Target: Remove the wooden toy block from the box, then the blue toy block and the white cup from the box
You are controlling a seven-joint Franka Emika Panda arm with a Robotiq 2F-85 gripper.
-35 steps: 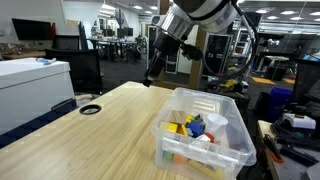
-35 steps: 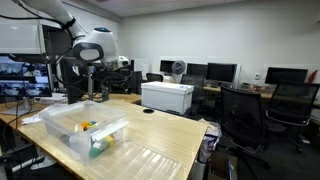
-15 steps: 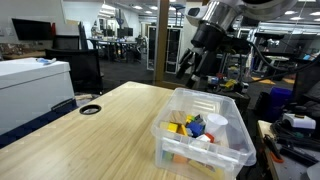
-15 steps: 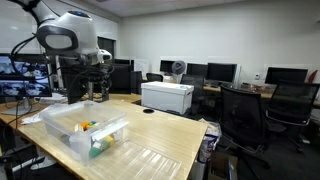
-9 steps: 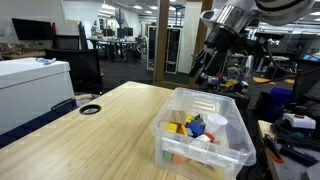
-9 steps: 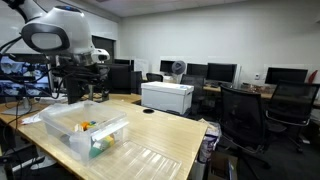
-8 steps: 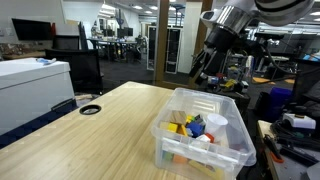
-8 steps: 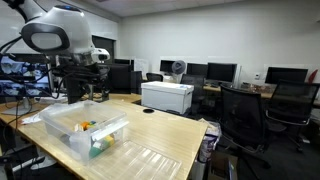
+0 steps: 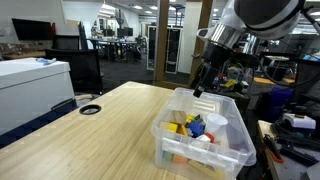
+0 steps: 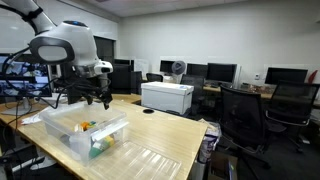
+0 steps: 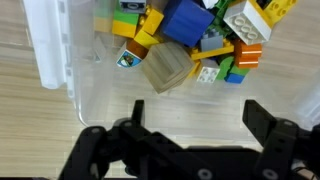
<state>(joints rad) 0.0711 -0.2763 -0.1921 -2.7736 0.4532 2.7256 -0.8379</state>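
Three things are waiting to come out of the box [image 9: 238, 152], and none of them is out yet. You are working on the first step, the approach for the wooden toy block [image 11: 165, 70].

In the wrist view that block is lying tilted on the box floor at the edge of the toy pile [image 11: 215, 45], a little way in from the box wall. The blue toy block [image 11: 188, 20] is sitting right behind it, deeper in the heap. The white cup [image 9: 216, 123] is showing in an exterior view as a pale shape inside the box beside the coloured pieces; in the wrist view I am not finding it with any certainty.

Your gripper [image 11: 193, 106] is hanging over the bare part of the box floor, short of the pile, with its jaws spread wide and gripping nothing. In both exterior views it is hovering just above the box's open top.

Next, I judge, you are going to need three moves:
- Shift toward the pile until the wooden block is sitting between the fingers.
- Descend inside the walls without clipping the rim.
- Close across the block's flat faces, minding the yellow pieces [image 11: 150, 27] crowding it.
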